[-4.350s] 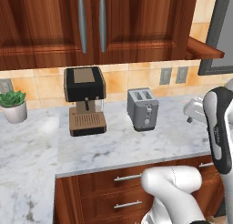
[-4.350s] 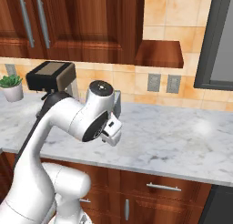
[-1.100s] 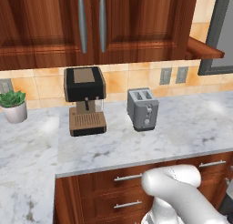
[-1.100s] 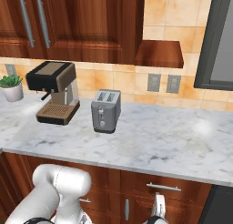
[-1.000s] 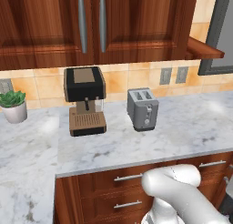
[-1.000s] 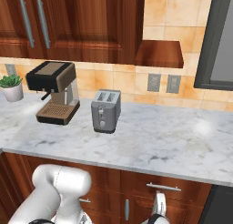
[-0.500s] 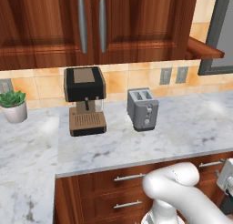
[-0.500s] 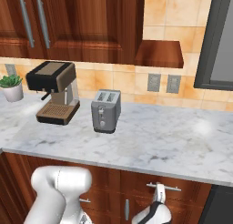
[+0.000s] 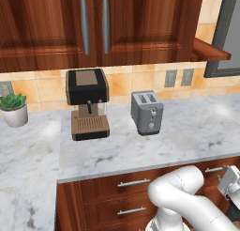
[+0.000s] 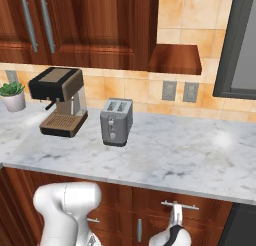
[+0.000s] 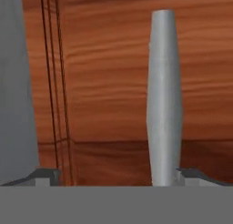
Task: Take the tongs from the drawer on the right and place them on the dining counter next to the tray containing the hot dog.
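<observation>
We were at the first step: getting the drawer open. It sat shut under the front edge of the worktop, at the right end of the lower cabinets, with its short silver handle running level across the wood front. In the right base view our gripper had reached up from below and its tip sat right at the middle of that bar. In the hand view the handle stood as a pale bar close before the camera, against red-brown wood, with the two dark fingers low at either side of the view. The fingers looked spread, one well left of the bar and one just right of it, so we judged them open and not yet gripping; whether either pad touched the metal we could not tell.

The tongs were presumably inside the closed drawer. A coffee machine and a toaster stood at the back of the worktop, well clear of the work.

Next, we judged, the fingers needed to close squarely on the bar, then pull straight out from the cabinet face, keeping the hand level so the grip did not slide off the handle's end.
</observation>
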